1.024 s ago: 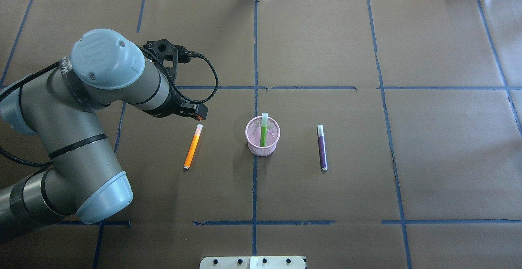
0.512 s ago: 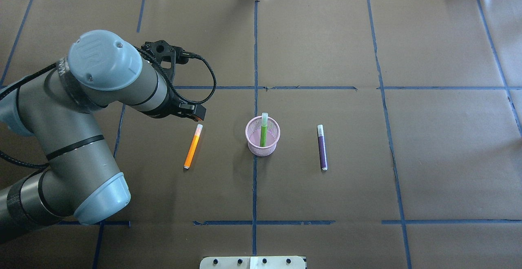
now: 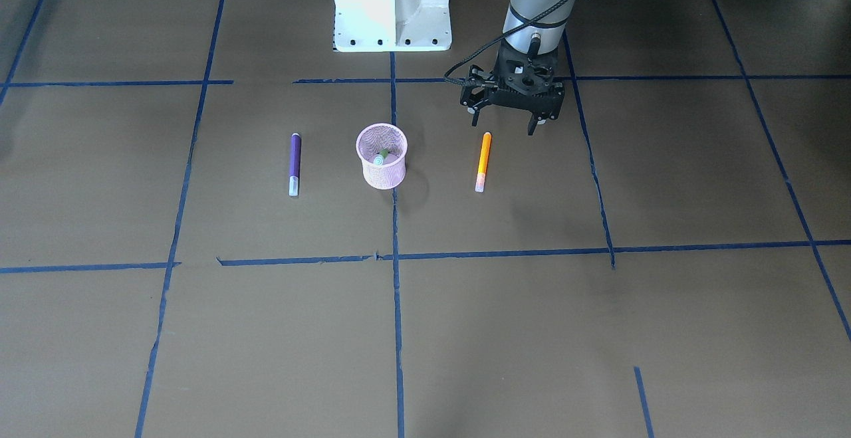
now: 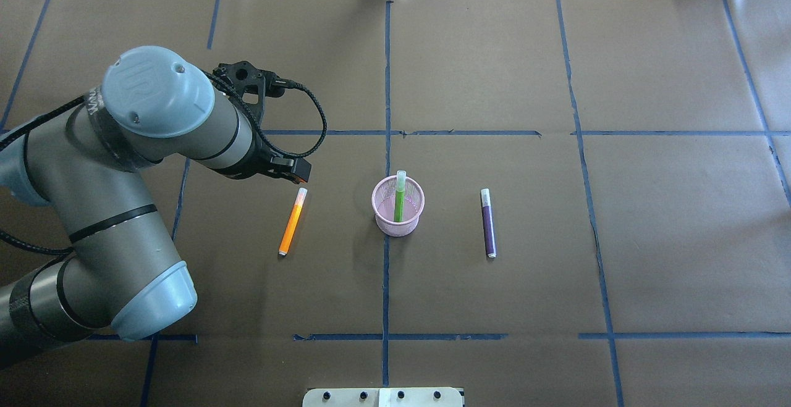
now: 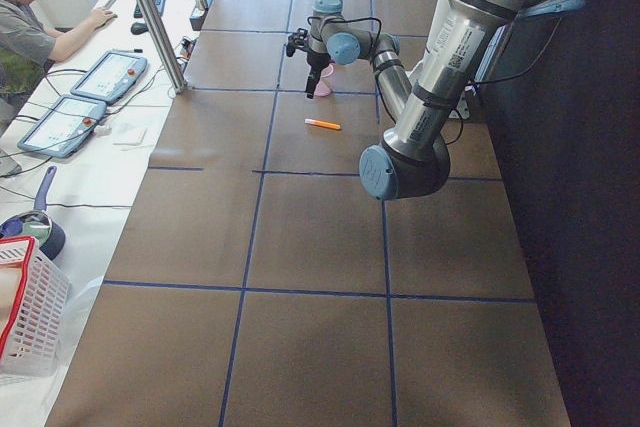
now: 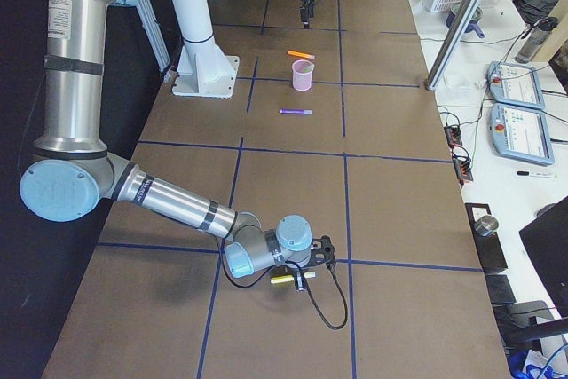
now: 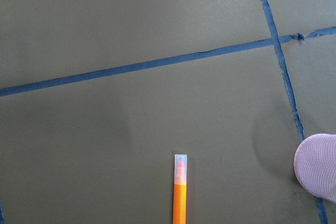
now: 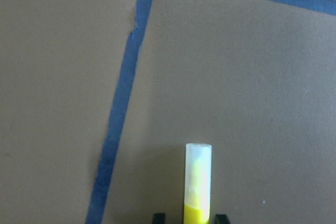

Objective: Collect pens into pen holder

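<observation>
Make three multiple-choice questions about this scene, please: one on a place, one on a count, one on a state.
1. Where is the green pen?
A. inside the pen holder
B. lying flat beside it
C. lying across its rim

2. How many pens lie flat beside the holder in the overhead view?
A. one
B. two
C. three

3. How is the left gripper?
A. open, holding nothing
B. shut on a pen
C. shut on the holder

Answers: 1 A, it stands inside the holder; 2 B, the orange pen and the purple pen; 3 A, its fingers are spread, with nothing between them.
</observation>
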